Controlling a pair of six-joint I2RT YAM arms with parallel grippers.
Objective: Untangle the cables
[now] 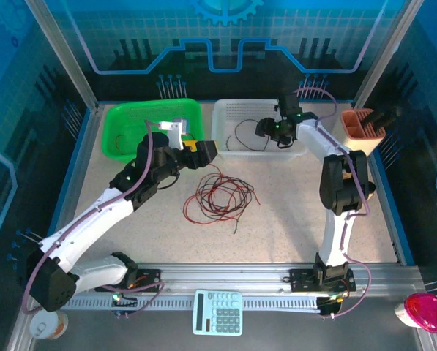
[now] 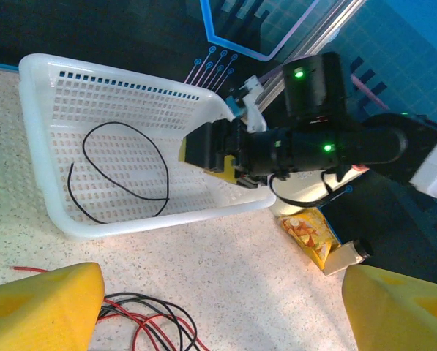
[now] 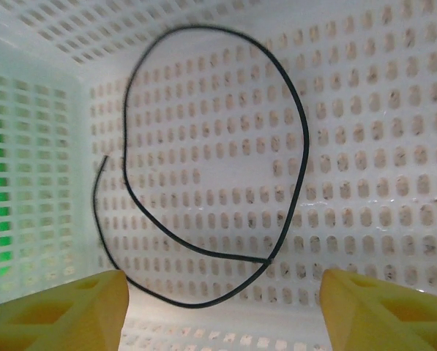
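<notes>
Hovering my right tool [image 3: 225,296], released, over black cable [image 3: 306,142] in white basket [image 3: 364,110] | my left tool [image 2: 222,296] released near tangled cables [image 1: 219,191]

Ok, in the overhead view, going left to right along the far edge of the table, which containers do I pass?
green basket → white basket → orange holder

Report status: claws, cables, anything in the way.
Both open: left claw near tangle, right claw over white basket. One black cable loose in basket; red-black tangle on table. Nothing blocking tangle.
</notes>
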